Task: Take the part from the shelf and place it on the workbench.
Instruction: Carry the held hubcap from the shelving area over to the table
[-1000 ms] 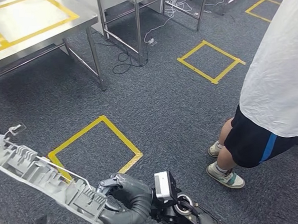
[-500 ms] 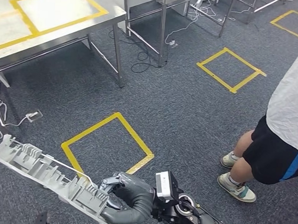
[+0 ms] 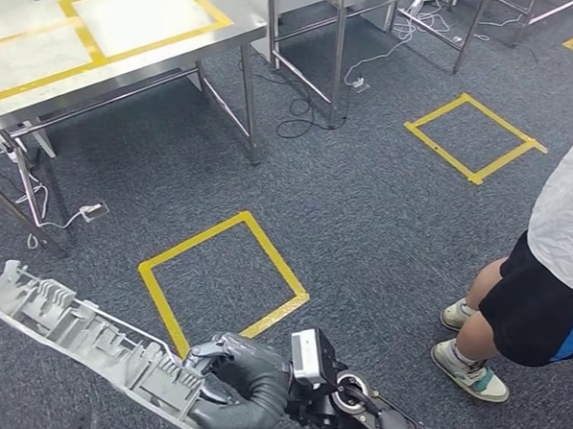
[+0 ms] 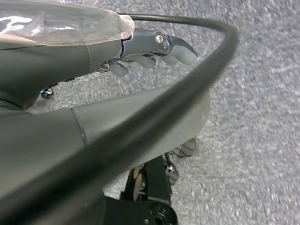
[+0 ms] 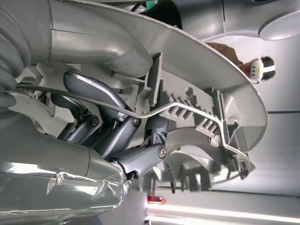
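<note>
My right hand [image 3: 242, 390] grips one end of a long grey ribbed plastic part [image 3: 81, 333], which stretches out level to the left above the carpet. Up close, the hand's fingers [image 5: 106, 126] wrap the part [image 5: 198, 108] beside a thin wire running along it. The steel workbench [image 3: 228, 34], marked with yellow tape rectangles, stands at the upper left, well ahead of the part. My left hand [image 4: 148, 47] hangs over the grey carpet, fingers stretched out, holding nothing.
A person in a white shirt and black shorts [image 3: 548, 286] stands on the right. Yellow tape squares [image 3: 222, 278] mark the carpet ahead and further right [image 3: 476, 138]. Cables [image 3: 303, 110] lie under a second steel table [image 3: 338, 1] at the back.
The camera has turned: the whole scene has shifted right, bringing more of the workbench into view and pushing the person toward the edge. My right hand keeps its hold on the part.
</note>
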You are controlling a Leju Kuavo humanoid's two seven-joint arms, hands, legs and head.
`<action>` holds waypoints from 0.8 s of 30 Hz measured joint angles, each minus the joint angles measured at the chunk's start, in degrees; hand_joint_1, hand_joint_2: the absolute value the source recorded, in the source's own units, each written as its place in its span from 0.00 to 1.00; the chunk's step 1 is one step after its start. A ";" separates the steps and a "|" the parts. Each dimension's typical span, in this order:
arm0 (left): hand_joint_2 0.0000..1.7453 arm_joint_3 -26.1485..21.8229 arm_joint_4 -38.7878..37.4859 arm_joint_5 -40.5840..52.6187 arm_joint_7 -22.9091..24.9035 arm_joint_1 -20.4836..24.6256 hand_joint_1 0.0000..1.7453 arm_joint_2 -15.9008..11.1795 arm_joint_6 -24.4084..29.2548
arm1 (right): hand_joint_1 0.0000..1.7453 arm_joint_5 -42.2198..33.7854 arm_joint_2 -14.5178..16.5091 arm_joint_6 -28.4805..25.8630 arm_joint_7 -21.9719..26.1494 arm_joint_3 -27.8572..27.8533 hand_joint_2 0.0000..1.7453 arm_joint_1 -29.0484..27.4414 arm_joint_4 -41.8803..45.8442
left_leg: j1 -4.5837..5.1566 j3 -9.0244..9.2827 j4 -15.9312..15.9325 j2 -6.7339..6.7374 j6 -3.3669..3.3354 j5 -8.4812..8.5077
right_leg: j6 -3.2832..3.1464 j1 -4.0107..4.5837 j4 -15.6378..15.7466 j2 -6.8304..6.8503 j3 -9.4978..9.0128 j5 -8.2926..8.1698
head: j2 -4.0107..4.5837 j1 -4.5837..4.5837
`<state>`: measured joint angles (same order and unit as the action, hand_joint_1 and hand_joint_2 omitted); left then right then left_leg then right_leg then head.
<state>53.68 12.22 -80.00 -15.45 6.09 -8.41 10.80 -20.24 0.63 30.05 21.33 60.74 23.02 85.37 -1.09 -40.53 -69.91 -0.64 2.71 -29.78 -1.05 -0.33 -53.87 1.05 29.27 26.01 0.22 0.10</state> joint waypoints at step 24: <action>0.00 -0.28 0.01 -0.31 0.58 -0.07 0.00 0.13 0.55 | 1.00 -1.82 -0.11 0.45 -1.12 -0.77 1.00 -0.97 -0.15 | 0.29 10.09 13.61 0.04 -1.16 2.71 | 0.23 0.44 -0.49 -0.98 0.92 -0.33 | 0.00 -1.96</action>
<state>53.40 12.23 -80.30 -14.87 6.02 -8.28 11.35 -22.06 0.52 30.51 20.21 59.97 22.04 85.22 -0.79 -30.44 -56.30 -0.60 1.56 -27.07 -0.82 0.10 -54.36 0.07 30.19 25.68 0.22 -1.86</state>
